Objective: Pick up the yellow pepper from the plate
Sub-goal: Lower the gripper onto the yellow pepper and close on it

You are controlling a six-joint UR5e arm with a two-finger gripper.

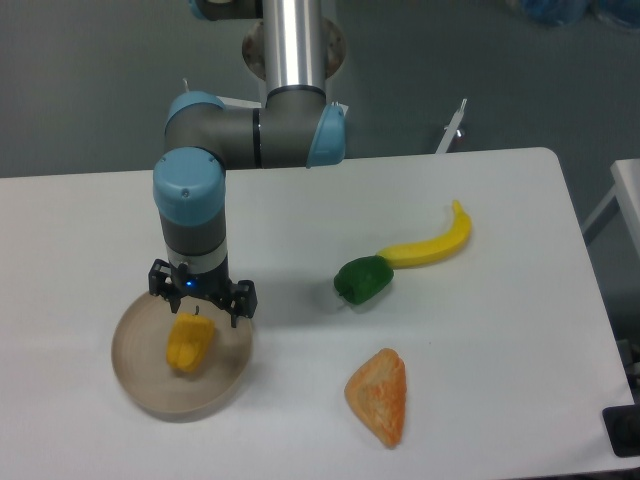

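The pepper [189,342] lies on the plate [135,375], a little right of the plate's middle, tipped over with its thin stem pointing up toward the arm. The gripper [199,303] hangs right over it, just above the stem end; its black fingers are in plain view from here, and they stand wide open, and nothing seems to be held. From where I stand, the step in hand looks like the last drop onto the pepper. To do it well I would come straight down, get the fingers either side of the blocky body and not the stem, stop short of the plate's floor, squeeze gently so the toy does not squirt out, then lift plumb so it clears the low rim. Further right on the table [300,420] sit a green pepper [364,279] touching the tip of a banana [433,243], and nearer me an orange wedge [379,395], all well apart from the plate. I see no brand, label or writing anywhere.
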